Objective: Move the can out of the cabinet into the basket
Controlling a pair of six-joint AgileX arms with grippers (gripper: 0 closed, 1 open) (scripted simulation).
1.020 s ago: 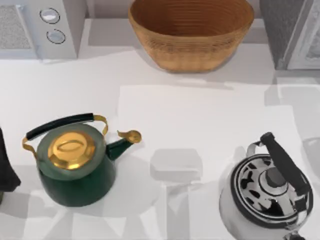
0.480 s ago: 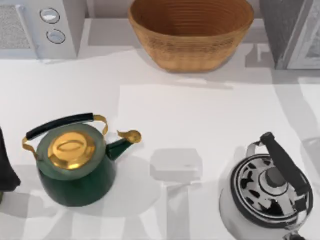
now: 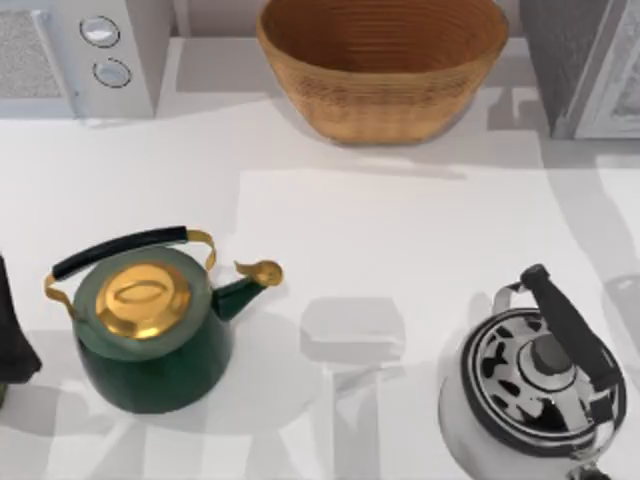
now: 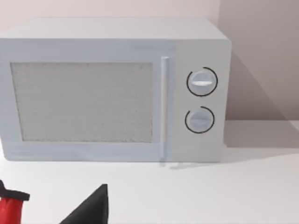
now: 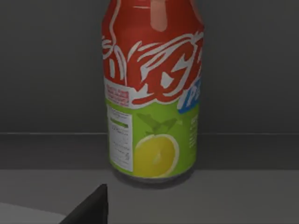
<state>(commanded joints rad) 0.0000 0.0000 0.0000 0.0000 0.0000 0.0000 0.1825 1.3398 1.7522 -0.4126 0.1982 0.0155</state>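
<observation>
As can stands upright | kettles flank table ctr

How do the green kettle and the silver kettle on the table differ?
The green kettle is dark green with a gold lid and gold spout tip; the silver kettle is shiny chrome with a dark knob. The green kettle sits on the table's left side, the silver kettle on the right, partly cut off at the edge. Both stand upright with black handles.

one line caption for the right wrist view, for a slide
Red can with a lemon picture stands upright on a dark grey cabinet shelf, close before the right wrist camera.
</observation>
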